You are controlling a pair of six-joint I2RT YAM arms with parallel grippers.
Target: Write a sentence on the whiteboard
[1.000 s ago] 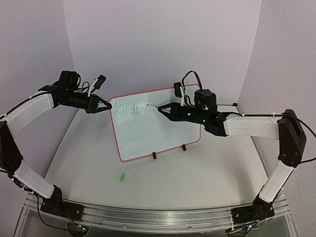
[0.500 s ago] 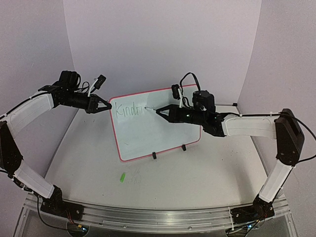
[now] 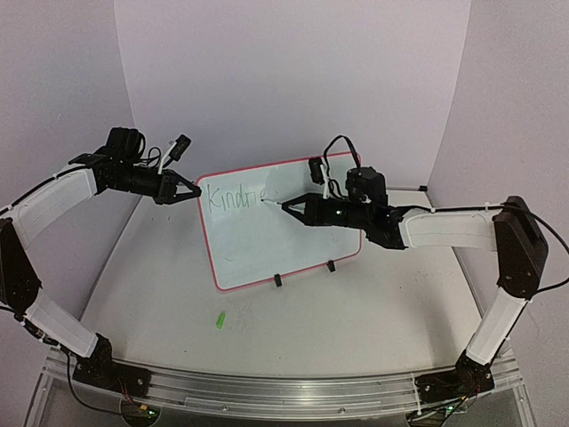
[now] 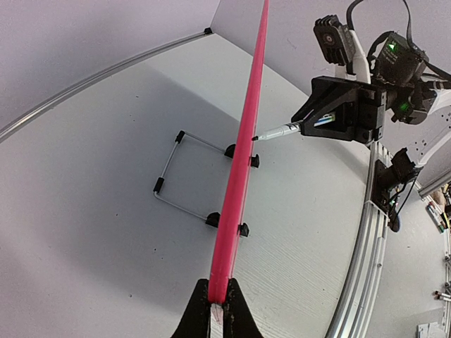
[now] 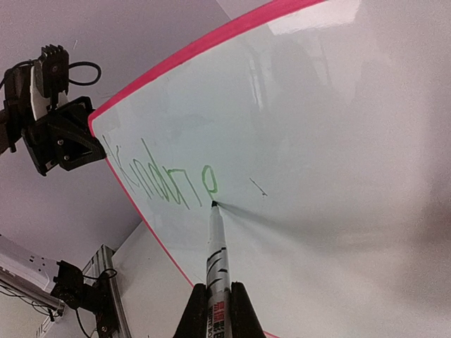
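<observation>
The whiteboard [image 3: 267, 245] stands tilted on its wire stand at mid table, pink-red rim all round. My left gripper [image 3: 191, 191] is shut on its upper left corner; the left wrist view shows the rim [image 4: 243, 141] edge-on, running up from my left gripper [image 4: 218, 311]. My right gripper [image 3: 289, 205] is shut on a marker [image 5: 217, 260] whose tip touches the board [image 5: 317, 176]. The sentence [image 5: 165, 179] is green letters reading about "Kindne" in one line, also seen from the top [image 3: 233, 197]. The tip rests just below the last letter.
A green marker cap [image 3: 220, 318] lies on the table in front of the board. The wire stand [image 4: 176, 176] sits behind the board, with black clips [image 3: 277, 280] at its lower edge. Walls close in the left, back and right.
My right gripper has moved the marker tip slightly down, and a new green letter follows "Kindn". The left gripper and the board have not moved.
</observation>
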